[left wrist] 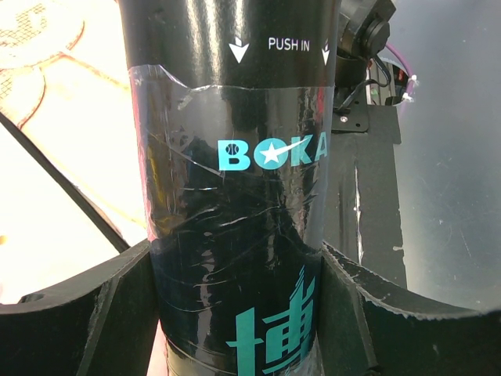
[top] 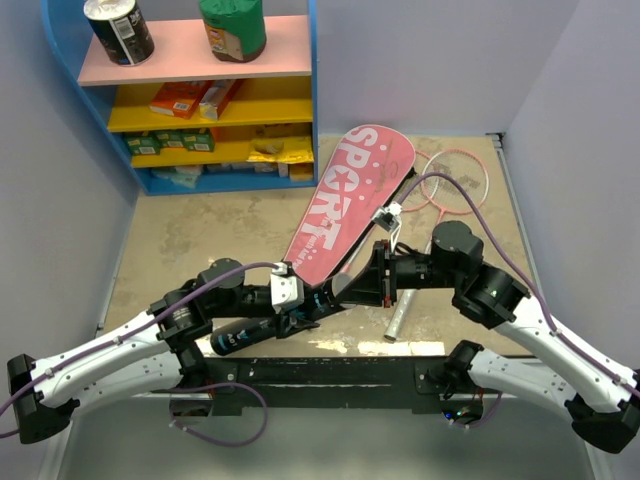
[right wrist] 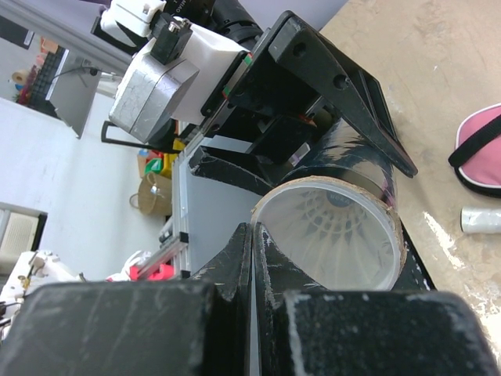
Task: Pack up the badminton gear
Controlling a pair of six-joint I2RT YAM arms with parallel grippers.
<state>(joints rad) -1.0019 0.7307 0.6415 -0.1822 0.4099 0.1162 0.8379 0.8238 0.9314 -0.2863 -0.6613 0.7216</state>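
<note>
My left gripper (top: 300, 312) (left wrist: 235, 286) is shut on the long black tube (top: 238, 339) (left wrist: 235, 117) with teal lettering and holds it high over the table's near edge. The tube's open end (right wrist: 329, 235) faces my right gripper, and the white shuttlecock (right wrist: 337, 223) sits inside. My right gripper (top: 372, 276) (right wrist: 254, 251) is shut and empty, its tips at the rim of the tube's mouth. The pink "SPORT" cover (top: 350, 195) (right wrist: 481, 145) lies behind the grippers. The two pink-framed rackets (top: 455, 180) lie to its right, partly under it.
A blue shelf (top: 312, 100) with snack cans (top: 118, 30) and boxes stands at the back left. A white grip handle (top: 398, 318) (right wrist: 481, 219) lies on the table near the right gripper. The black base bar (top: 330, 370) runs along the near edge.
</note>
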